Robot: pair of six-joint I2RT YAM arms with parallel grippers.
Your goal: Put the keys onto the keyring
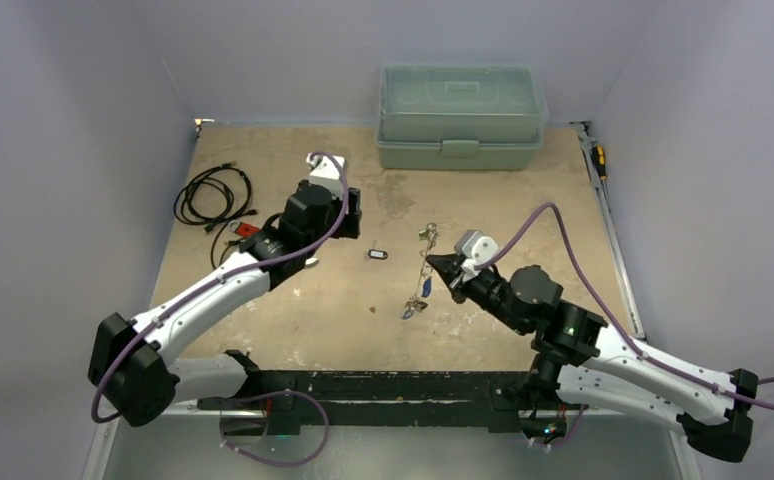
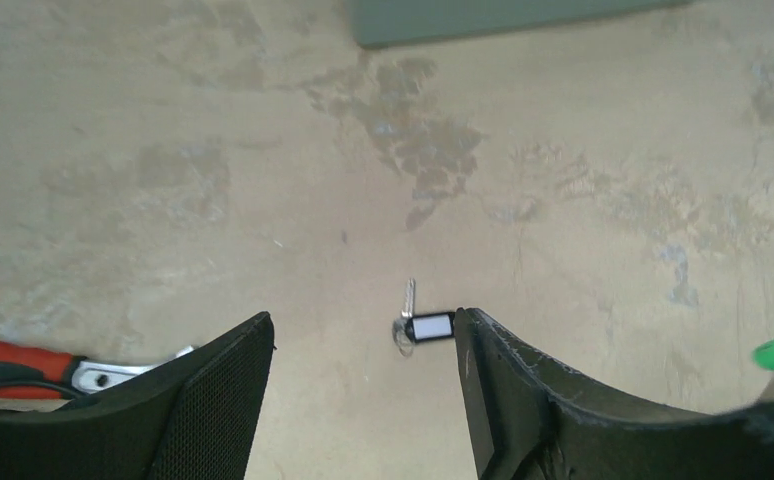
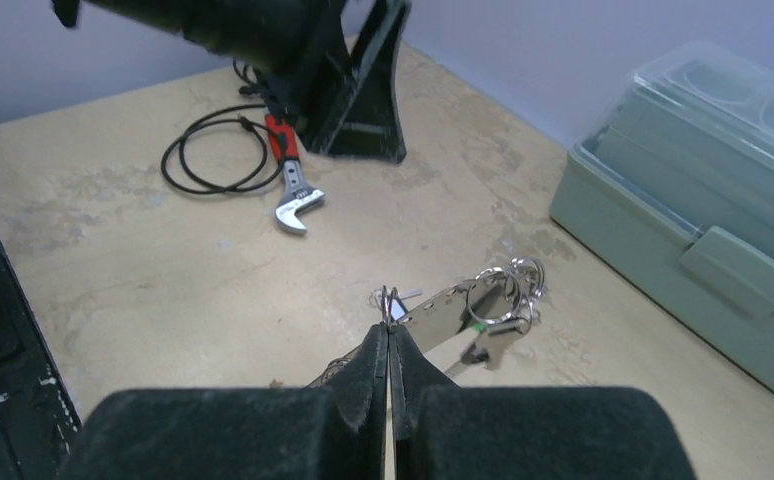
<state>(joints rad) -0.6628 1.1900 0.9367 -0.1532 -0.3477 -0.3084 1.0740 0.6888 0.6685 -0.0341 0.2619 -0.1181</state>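
Dark-tagged key (image 2: 428,326) ahead of left claw (image 2: 363,320)

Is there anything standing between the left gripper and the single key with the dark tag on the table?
Nothing visible does. The left gripper is open, and the key lies on bare table just ahead of its fingers. The red-handled wrench lies off to one side, outside that path.
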